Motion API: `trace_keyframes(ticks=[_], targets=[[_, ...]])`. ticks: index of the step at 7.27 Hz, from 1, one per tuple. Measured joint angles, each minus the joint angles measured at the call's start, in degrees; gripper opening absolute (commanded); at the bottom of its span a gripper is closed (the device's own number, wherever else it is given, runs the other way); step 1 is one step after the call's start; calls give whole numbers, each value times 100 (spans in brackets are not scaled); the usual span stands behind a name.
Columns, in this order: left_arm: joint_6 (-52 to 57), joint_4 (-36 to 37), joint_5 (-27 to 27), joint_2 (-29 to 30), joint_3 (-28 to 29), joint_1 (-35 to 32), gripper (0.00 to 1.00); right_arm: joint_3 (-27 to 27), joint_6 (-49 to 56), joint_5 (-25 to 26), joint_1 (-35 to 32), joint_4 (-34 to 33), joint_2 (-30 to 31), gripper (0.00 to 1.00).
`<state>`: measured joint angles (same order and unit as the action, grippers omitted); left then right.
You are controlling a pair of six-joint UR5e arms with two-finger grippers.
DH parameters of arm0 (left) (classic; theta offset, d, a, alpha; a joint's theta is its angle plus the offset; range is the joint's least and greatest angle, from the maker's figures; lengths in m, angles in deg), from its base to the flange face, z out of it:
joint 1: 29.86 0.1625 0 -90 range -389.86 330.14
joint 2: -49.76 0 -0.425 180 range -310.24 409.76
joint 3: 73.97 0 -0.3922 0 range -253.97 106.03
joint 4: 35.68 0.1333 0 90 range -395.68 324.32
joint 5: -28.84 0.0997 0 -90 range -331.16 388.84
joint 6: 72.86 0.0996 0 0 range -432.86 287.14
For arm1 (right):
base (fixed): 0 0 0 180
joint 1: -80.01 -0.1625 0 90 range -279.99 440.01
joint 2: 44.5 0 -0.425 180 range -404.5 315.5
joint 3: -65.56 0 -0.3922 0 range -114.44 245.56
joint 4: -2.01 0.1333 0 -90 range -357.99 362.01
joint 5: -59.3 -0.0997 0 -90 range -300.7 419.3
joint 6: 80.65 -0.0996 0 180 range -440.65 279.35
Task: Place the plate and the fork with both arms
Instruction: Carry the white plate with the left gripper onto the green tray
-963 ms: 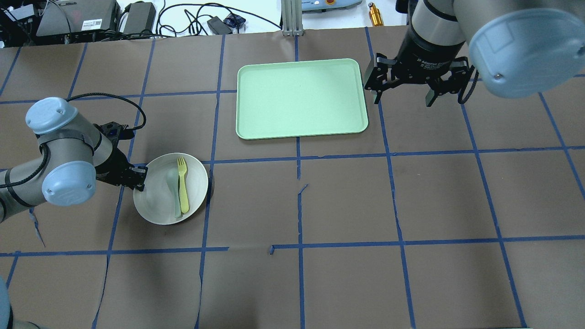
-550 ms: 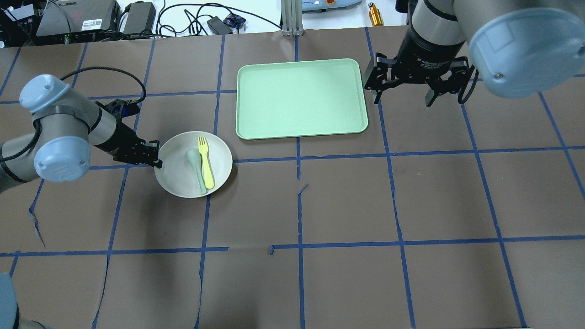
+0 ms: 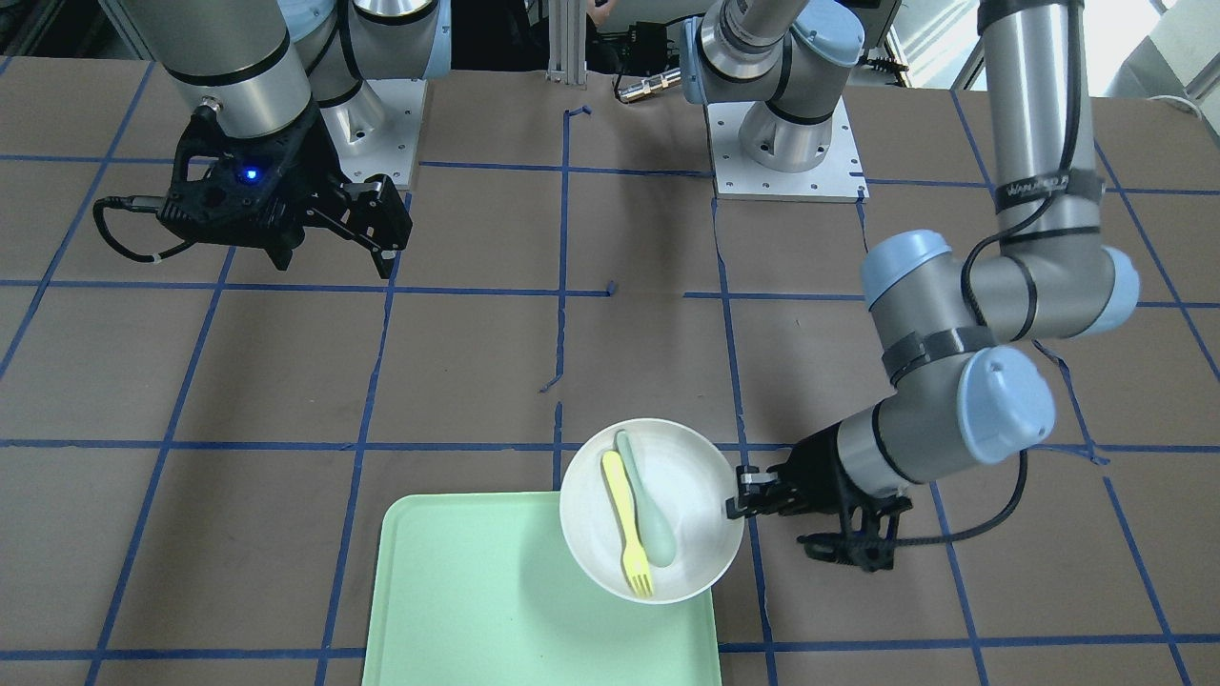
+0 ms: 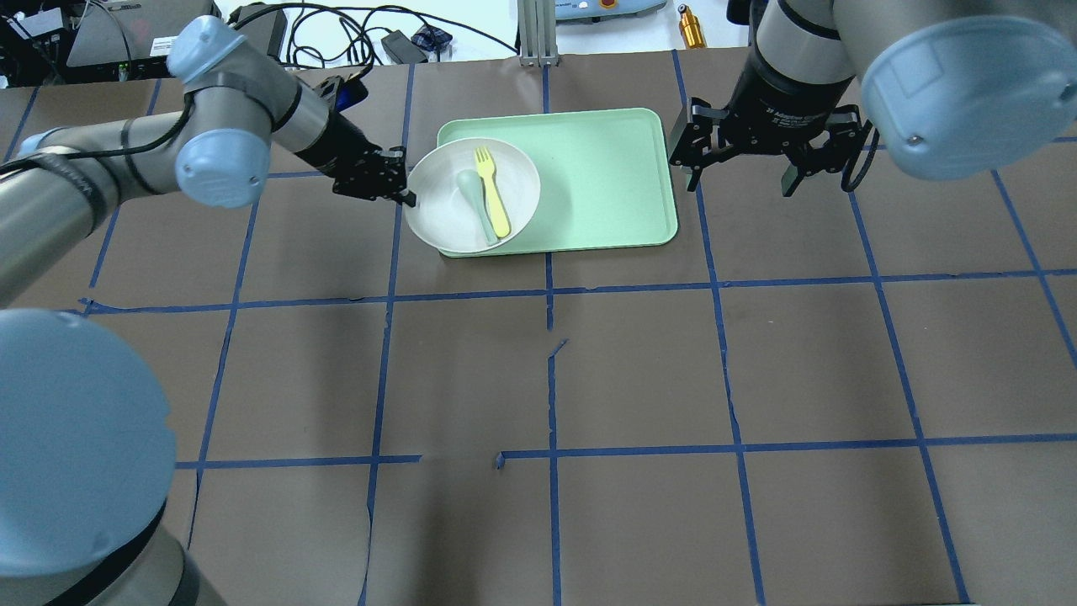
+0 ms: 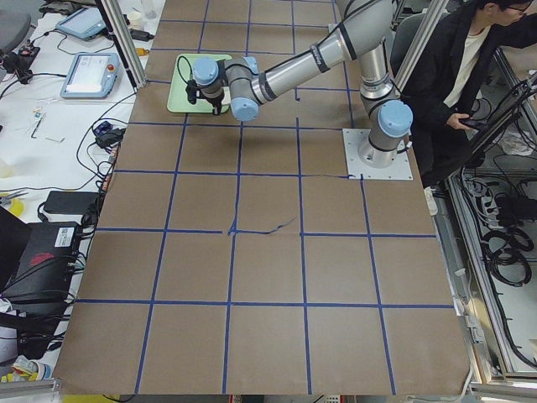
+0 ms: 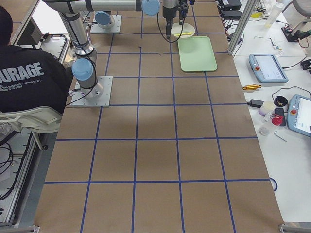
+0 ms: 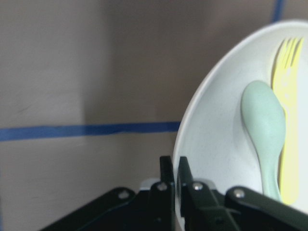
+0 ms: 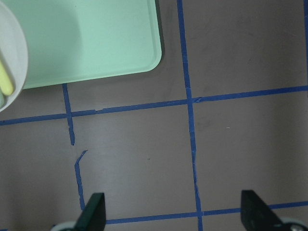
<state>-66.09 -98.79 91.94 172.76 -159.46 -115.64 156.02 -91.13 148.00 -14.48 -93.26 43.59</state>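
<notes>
You have the left pincer (image 4: 407, 195) clamped on the plate (image 4: 437, 215) rim at its 9 o'clock, overhead view. Plate overlaps the tray's (image 4: 597, 177) 8 o'clock corner; can't tell if it touches. Fork (image 4: 491, 195) lies in the plate, spoon (image 4: 469, 183) just beside at 9 o'clock. Right pincer (image 4: 742, 187) hangs jaws apart over the counter (image 4: 639, 362), tray's 3 o'clock. Wrist views cut the plate off.

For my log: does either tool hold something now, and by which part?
The left tool pinches the plate by its rim; the right tool holds nothing.
</notes>
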Motion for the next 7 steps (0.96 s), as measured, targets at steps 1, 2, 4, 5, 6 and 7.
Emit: trace_keyframes(ticks=[1, 2, 4, 5, 6, 7], targets=[[9, 3, -32, 519, 618, -309, 0, -1, -4, -1, 0, 0, -2, 100], [61, 41, -24, 916, 1002, -548, 0, -4, -6, -3, 0, 0, -3, 100], [158, 268, 58, 1338, 1256, -756, 37, -8, -7, -9, 0, -1, -3, 100], [156, 334, 119, 1422, 1305, -780, 92, -10, -7, -10, 0, -1, -3, 100], [128, 363, 168, 1422, 1314, -787, 100, -10, -7, -8, 0, -1, -3, 100], [109, 362, 273, 1298, 1293, -781, 100, -10, -7, -6, 0, 1, -3, 100]])
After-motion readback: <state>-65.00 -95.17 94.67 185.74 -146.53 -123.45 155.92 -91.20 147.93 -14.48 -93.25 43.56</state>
